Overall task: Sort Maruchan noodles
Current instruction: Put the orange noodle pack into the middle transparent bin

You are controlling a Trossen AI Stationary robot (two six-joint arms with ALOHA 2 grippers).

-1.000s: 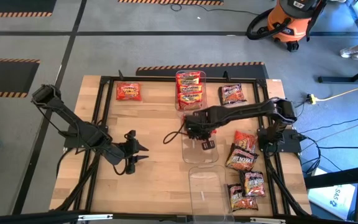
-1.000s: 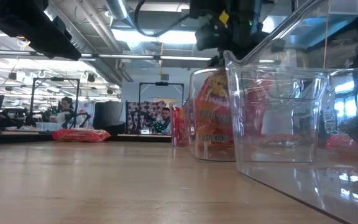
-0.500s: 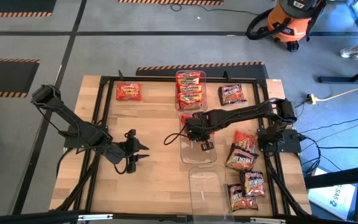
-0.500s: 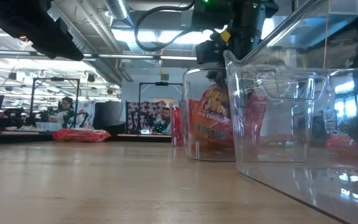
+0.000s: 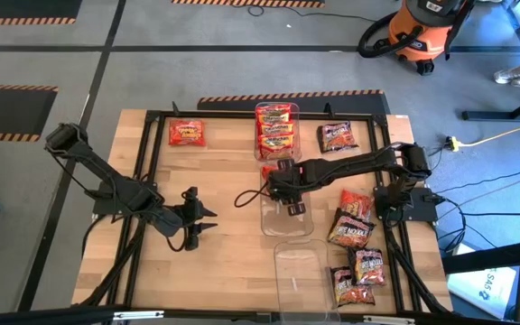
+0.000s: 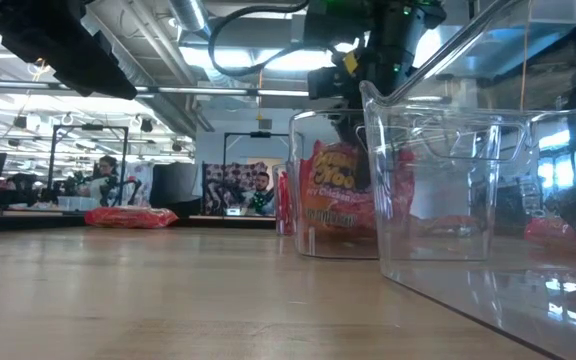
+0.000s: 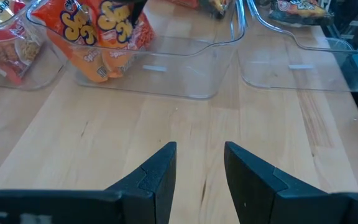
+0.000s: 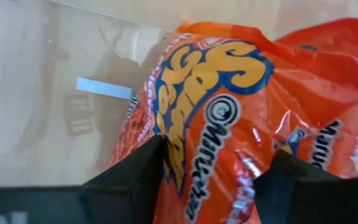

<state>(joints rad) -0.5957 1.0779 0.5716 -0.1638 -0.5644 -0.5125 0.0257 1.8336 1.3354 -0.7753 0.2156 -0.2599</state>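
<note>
Lowered since a second ago: orange crinkly plastic Maruchan packet (image 6: pixel 336 190), now standing inside the middle clear plastic bin (image 5: pixel 287 221). Right pincer (image 5: pixel 289 193) fingers spread either side, grip apparently released (packet sorted, by my reading). Left pincer (image 7: pixel 199 171) idle, part-open, empty, near-left worktop (image 5: pixel 228 262). Dark packets (image 5: pixel 350 230) wait right; bin walls crowd withdrawal.

Right tool (image 5: pixel 285 191) apparently parted; left tool (image 5: pixel 208 221) waits parted.

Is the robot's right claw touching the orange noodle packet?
Touching. The right wrist view shows the orange noodle packet sitting between the right gripper's fingers.
</note>
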